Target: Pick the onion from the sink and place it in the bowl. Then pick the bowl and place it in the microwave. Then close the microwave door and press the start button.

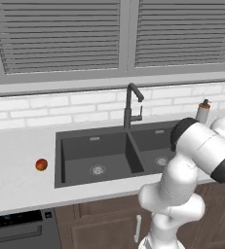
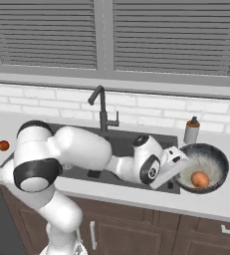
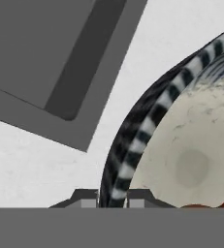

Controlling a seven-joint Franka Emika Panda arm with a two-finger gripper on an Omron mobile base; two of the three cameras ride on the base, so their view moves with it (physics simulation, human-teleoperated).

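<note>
White speckled counter (image 1: 16,182) runs under a shuttered window (image 1: 60,39) in this kitchen, and from my remote station I count one dark grey sink (image 1: 97,155) with two basins and two round silver drains, one tall dark faucet (image 1: 129,104) at its back edge, one small soap bottle (image 2: 191,130) by the back wall, one bowl (image 2: 202,167), one onion (image 2: 200,179), and one redder round fruit (image 1: 41,165) sitting alone on the counter just to the left of the sink. My one white arm reaches across the right basin to the bowl, which stands on the counter just right of the sink, near the front edge. The onion, a small smooth orange ball, lies inside the bowl on its pale, mottled floor, toward the near side. The bowl is wide and round, dark outside with fine light ribbed stripes, several times the onion's width. In the hand view my gripper (image 3: 112,197) straddles the bowl's left rim, one fingertip (image 3: 88,198) outside the striped wall and the other inside, the two pinching the rim between them.
</note>
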